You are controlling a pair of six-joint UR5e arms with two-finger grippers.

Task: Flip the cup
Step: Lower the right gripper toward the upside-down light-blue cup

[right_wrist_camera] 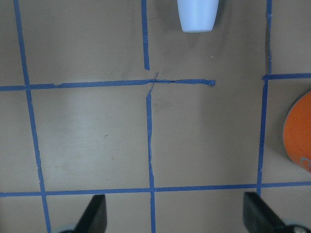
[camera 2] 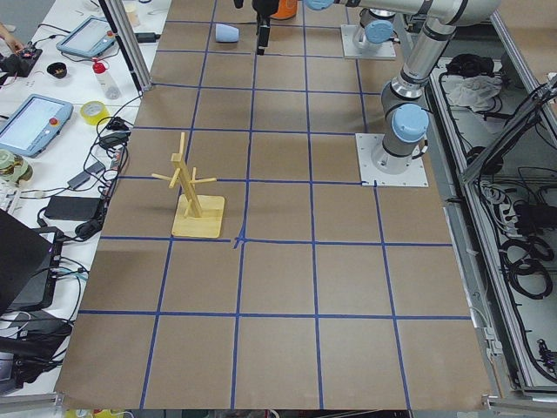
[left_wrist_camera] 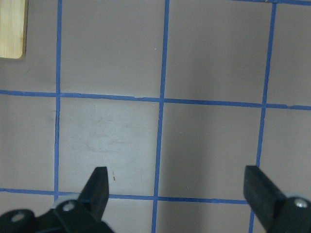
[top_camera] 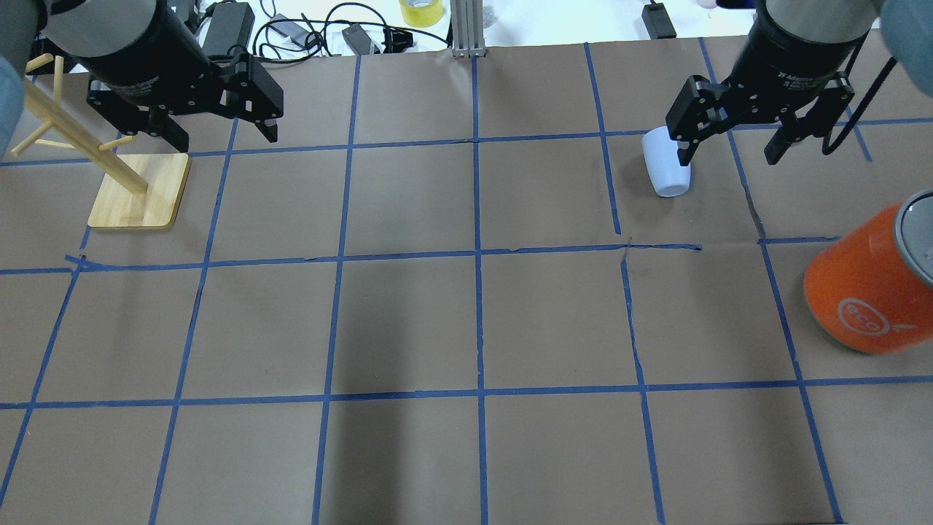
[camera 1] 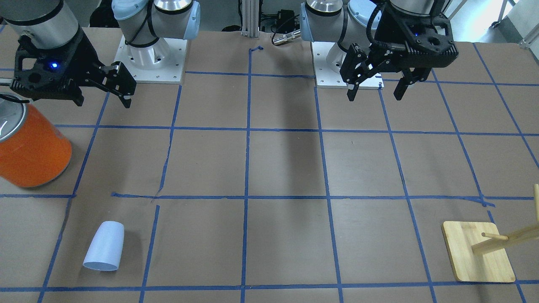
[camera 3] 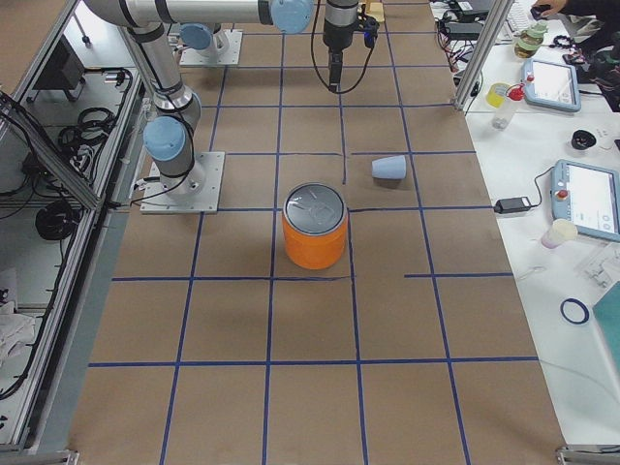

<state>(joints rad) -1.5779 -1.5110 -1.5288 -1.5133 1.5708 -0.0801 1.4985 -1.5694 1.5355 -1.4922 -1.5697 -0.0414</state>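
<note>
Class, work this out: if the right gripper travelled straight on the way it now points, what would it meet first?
The right gripper would likely meet the paper-covered table first; the cup and orange can lie outside that line.

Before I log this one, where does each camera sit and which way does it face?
Overhead: behind the robot, looking forward and down; left gripper and right gripper show.
Front: across the table, facing the robot; both grippers.
Left side: table end, looking along it; left arm near.
Right side: opposite end; right arm near.
Left wrist: looking down; open fingers, rack corner.
Right wrist: looking down; open fingers, cup, can.
Shared: overhead and right wrist both show the cup.
</note>
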